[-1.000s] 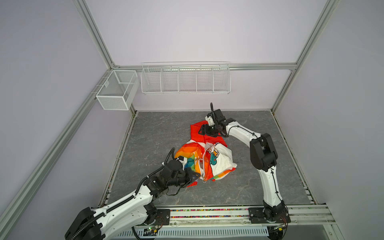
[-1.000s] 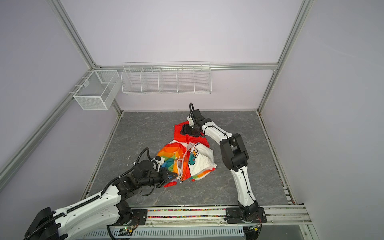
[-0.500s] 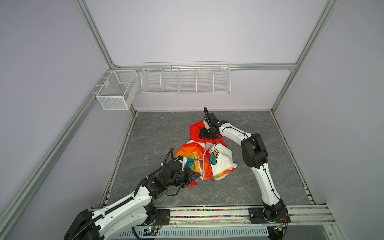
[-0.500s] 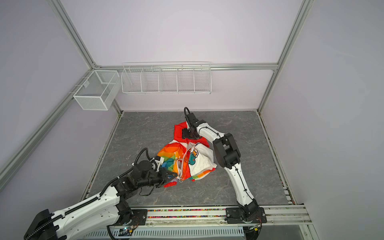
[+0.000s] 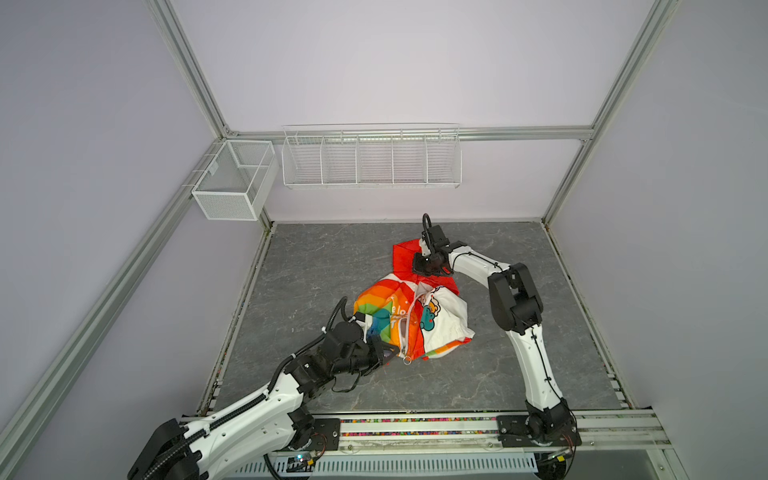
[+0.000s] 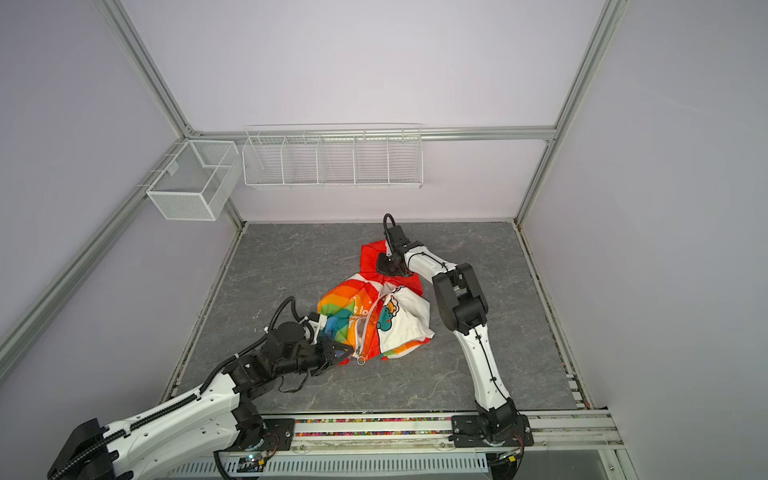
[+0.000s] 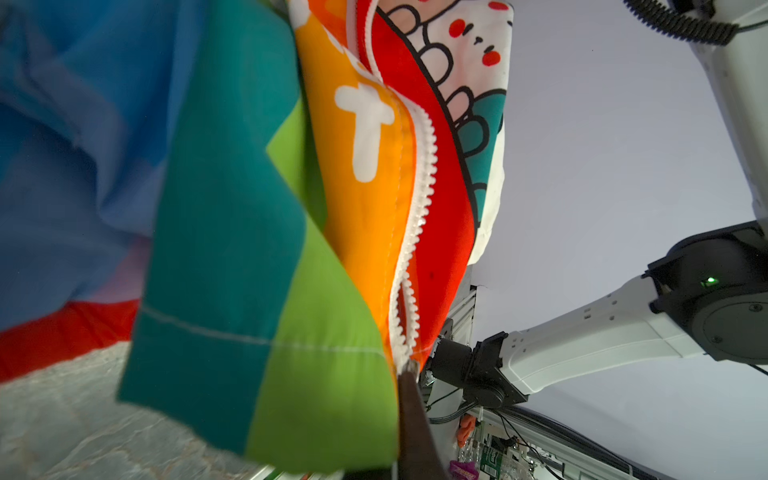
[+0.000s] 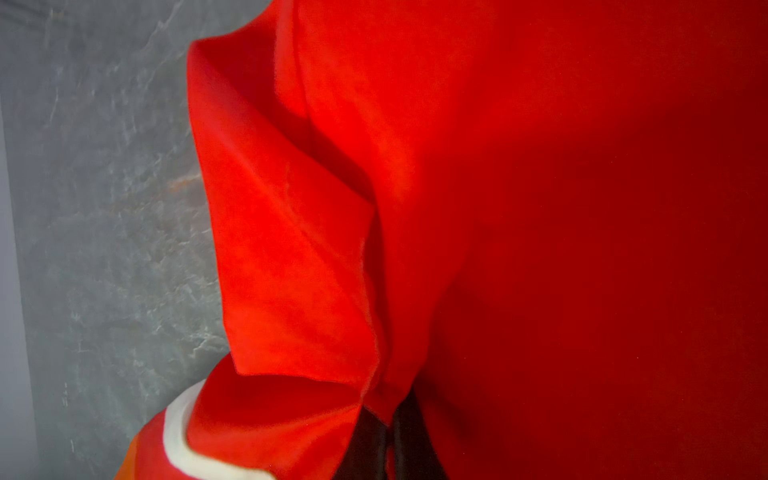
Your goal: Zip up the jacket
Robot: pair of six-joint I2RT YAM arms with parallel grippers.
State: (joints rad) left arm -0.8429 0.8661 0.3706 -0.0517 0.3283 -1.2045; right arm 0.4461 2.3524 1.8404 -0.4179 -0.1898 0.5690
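Left gripper (image 5: 387, 353), low at near left, and right gripper (image 5: 420, 266), extended far past a bent elbow, both clamped the jacket (image 5: 446, 322).

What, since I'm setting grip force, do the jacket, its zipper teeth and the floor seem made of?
Jacket: thin woven synthetic, probably polyester, judging by its soft sheen and sharp creases.
Zipper teeth: white moulded plastic; they look chunky, uniform and matt.
Floor: grey veined stone-look sheet, maybe vinyl; matt, with no glare.

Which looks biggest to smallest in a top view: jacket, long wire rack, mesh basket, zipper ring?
Largest: long wire rack and jacket, too alike to rank; the rack is wider, the jacket taller.
Next: mesh basket.
Smallest: zipper ring.
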